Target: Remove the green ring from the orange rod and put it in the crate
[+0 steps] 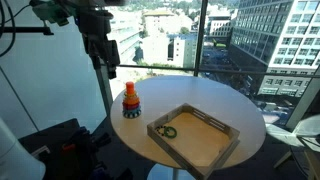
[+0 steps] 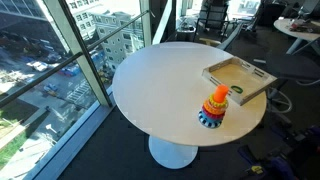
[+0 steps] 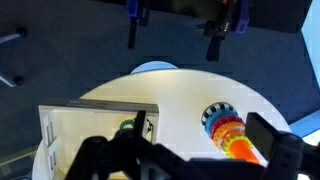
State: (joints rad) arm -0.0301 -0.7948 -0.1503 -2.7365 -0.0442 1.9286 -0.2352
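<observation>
The orange rod (image 1: 130, 96) (image 2: 215, 104) stands upright on the round white table (image 1: 215, 100), with red and bluish rings round its lower part. It also shows in the other exterior view and in the wrist view (image 3: 230, 132). The light-wood crate (image 1: 205, 143) lies beside it, also seen from the other side (image 2: 232, 70) and in the wrist view (image 3: 85, 125). The green ring (image 1: 167, 131) lies inside the crate near a corner, as the wrist view (image 3: 127, 128) confirms. My gripper (image 1: 102, 52) hangs high above the table near the rod, open and empty, its fingers (image 3: 190, 152) wide apart.
The table stands by a floor-to-ceiling window (image 1: 160, 35) with a vertical frame post (image 1: 196, 40). Office chairs and another white table (image 2: 300, 30) stand beyond. Dark equipment (image 1: 55, 145) sits beside the table's base.
</observation>
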